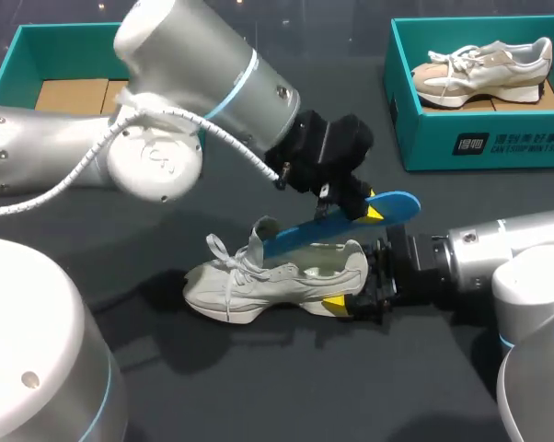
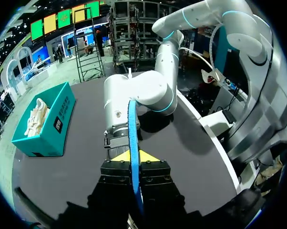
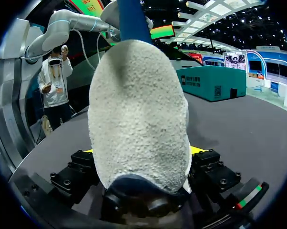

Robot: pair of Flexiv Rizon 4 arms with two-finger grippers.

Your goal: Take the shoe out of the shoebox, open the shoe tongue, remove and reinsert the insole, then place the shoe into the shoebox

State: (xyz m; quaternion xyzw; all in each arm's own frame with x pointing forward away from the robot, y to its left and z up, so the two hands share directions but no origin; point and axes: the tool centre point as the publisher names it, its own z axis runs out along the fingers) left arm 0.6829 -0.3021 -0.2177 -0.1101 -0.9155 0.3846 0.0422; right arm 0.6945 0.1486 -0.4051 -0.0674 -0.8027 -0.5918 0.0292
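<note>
Left gripper (image 1: 358, 208) clamped on blue insole (image 1: 337, 230), centre frame, low end in white sneaker (image 1: 259, 285) opening. Right gripper (image 1: 358, 281) clamped on sneaker's heel.

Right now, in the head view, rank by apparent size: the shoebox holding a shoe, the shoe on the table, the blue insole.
1. Shoebox, largest.
2. Loose shoe.
3. Insole, smallest: nearly as long as that shoe, but much thinner.

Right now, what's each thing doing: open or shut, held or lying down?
left gripper: shut on the blue insole.
blue insole: held tilted above the shoe.
right gripper: shut on the shoe's heel.
shoe: out of its box, upright on the table.
right shoebox: open, second shoe inside.
left shoebox: open, no shoe seen inside.
</note>
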